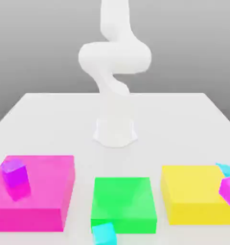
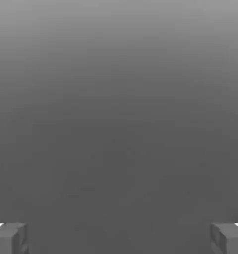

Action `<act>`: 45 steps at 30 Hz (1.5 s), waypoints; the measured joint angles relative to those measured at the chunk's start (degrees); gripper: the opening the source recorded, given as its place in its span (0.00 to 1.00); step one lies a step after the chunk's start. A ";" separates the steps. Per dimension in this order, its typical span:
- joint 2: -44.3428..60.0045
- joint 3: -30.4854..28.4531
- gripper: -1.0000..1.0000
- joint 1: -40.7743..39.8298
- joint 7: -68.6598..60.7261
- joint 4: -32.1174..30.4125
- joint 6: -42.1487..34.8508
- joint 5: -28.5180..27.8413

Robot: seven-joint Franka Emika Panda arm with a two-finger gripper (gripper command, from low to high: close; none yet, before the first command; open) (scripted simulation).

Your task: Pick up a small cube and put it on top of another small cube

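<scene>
one small cyan cube (image 1: 104,234) lies on the desk (image 1: 50,119) just before the green block (image 1: 121,203); another (image 1: 224,168) peeks behind the yellow block (image 1: 196,194). the hand (image 2: 119,238) is spread open, empty, apart from both.

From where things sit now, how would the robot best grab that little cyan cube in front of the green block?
Probably from straight above, the open end effector closing on two opposite flat sides of the cyan cube. It sits slightly turned, close to the green block, so align the fingers with its faces.

The white arm (image 1: 114,72) stands folded upright, its gripper (image 2: 119,238) spread wide and empty
</scene>
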 joint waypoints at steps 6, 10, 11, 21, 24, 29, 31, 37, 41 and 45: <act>9.34 10.91 0.50 -4.23 13.99 -2.55 3.50 -3.89; 15.40 17.64 0.50 -6.30 23.72 -4.20 5.79 -7.31; 16.93 19.30 0.50 -6.78 26.20 -4.62 6.36 -8.23; 33.08 33.38 0.50 -9.15 52.52 -8.62 11.61 -19.58; 38.18 35.89 0.50 -7.80 60.68 -9.77 13.04 -23.36; 46.00 37.35 0.50 -3.38 73.03 -11.80 15.76 -27.92; 48.63 37.42 0.50 -1.45 77.14 -12.73 17.21 -28.56; 54.71 40.22 0.50 3.49 86.46 -15.92 22.62 -26.20; 59.52 35.80 0.50 8.51 92.49 -15.23 25.90 -31.12; 65.12 27.30 0.50 15.38 99.19 -13.19 28.96 -39.79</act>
